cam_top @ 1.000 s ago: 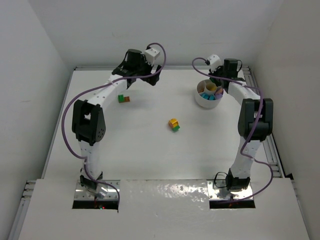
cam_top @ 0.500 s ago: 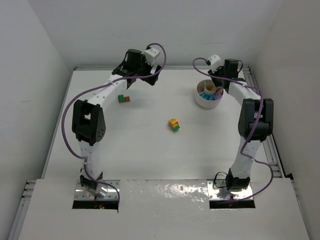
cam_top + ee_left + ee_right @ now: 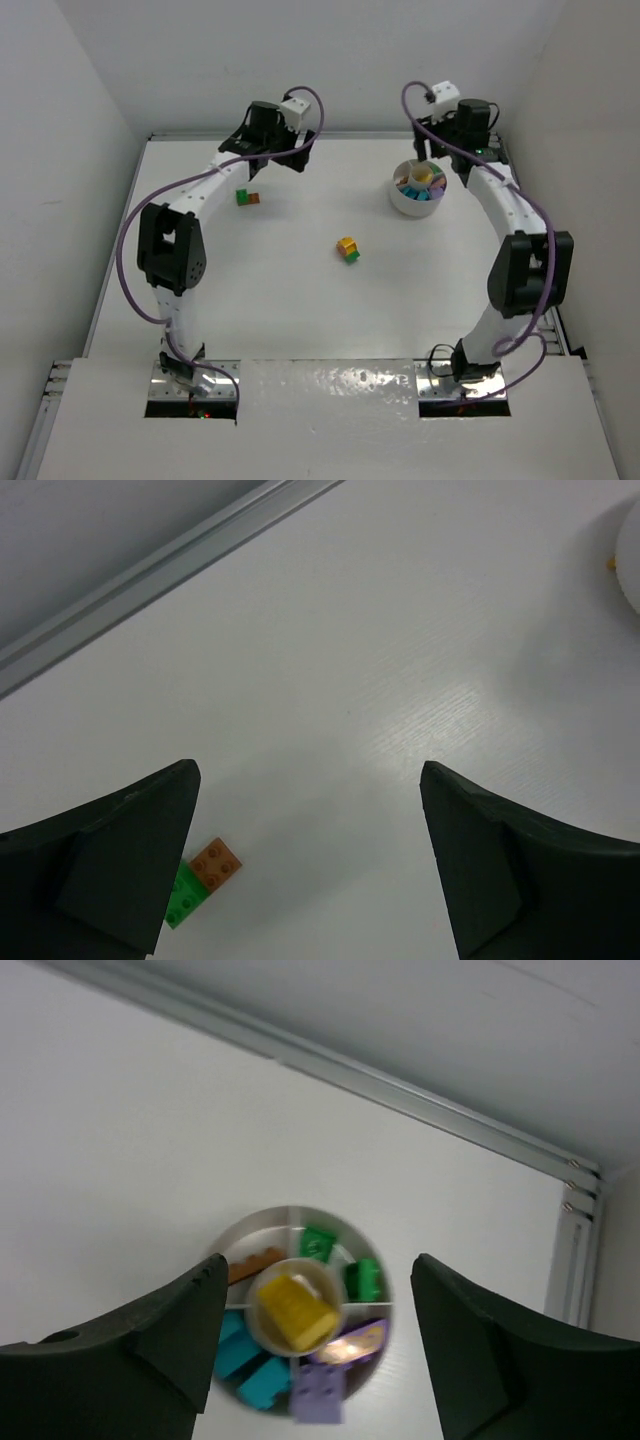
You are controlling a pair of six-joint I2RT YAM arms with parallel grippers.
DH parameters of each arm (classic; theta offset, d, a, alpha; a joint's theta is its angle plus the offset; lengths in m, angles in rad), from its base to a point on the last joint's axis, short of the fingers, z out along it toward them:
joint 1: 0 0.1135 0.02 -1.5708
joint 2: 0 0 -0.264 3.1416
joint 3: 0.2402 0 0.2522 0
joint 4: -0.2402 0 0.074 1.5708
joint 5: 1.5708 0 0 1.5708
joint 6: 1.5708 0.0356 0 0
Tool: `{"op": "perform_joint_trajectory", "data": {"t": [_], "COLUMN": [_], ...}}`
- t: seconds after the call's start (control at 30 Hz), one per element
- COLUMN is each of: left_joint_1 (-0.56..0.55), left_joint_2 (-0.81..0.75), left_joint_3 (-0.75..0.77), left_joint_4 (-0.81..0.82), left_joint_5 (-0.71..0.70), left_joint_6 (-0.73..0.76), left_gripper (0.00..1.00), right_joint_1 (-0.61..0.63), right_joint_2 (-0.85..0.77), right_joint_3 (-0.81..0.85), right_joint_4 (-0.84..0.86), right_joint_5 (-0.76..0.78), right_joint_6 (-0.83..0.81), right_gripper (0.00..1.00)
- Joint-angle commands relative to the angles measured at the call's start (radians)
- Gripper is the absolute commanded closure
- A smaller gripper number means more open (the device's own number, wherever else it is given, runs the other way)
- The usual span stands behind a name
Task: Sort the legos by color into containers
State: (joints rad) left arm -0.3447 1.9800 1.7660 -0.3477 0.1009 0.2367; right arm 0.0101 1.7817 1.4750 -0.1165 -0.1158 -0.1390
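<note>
1. Change: the right claw [image 3: 318,1268] has lifted up and back off the dish [image 3: 415,207]. In the top view the wrist half covered the dish before; now the whole rim shows. Its fingers were clenched and now stand spread, with nothing between them.
2. Left claw [image 3: 307,770]: barely shifted, wrist a touch further left. Fingers wide apart, empty, above the table [image 3: 300,310].
3. The loose bricks haven't moved.
4. The dish sits upper right in the top view. Right wrist view is blurred:
   - yellow brick [image 3: 293,1312] in the centre cup, long axis upper left to lower right
   - green bricks [image 3: 365,1280] in the upper-right wedges
   - brown brick [image 3: 255,1263] upper left
   - teal bricks [image 3: 250,1360] lower left
   - purple bricks [image 3: 322,1392] at the bottom
5. Green and orange pair [image 3: 203,880]: left of centre in the upper half of the top view, well apart from the dish. In the left wrist view the studs are up and the long axis runs lower left to upper right. The green end is lower left, right beside the left finger.
6. Yellow and green cluster [image 3: 348,249]: mid-frame in the top view, long axis upper left to lower right, yellow end upper left.
</note>
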Motion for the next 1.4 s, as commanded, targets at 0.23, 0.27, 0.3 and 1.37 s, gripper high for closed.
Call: {"op": "perform_joint_trajectory", "data": {"t": [0.23,0.27,0.3,1.37], "left_joint_1": [0.092,0.092,0.092,0.092], "left_joint_2": [-0.158,-0.18,-0.194,-0.403], "left_joint_3": [-0.157,-0.171,-0.21,-0.471], "left_joint_4": [0.012,0.01,0.021,0.125], "left_joint_5": [0.094,0.105,0.114,0.224], "left_joint_6": [-0.011,0.009,0.044,0.148], "left_gripper": [0.19,0.18,0.18,0.18], "right_joint_1": [0.387,0.416,0.432,0.547], "right_joint_2": [-0.247,-0.269,-0.283,-0.015], "right_joint_3": [-0.463,-0.505,-0.536,-0.424], "right_joint_4": [-0.004,0.03,0.055,0.028], "right_joint_5": [-0.199,-0.191,-0.179,0.011], "right_joint_6": [0.024,0.041,0.044,0.176], "right_gripper": [0.18,0.18,0.18,1.0]}}
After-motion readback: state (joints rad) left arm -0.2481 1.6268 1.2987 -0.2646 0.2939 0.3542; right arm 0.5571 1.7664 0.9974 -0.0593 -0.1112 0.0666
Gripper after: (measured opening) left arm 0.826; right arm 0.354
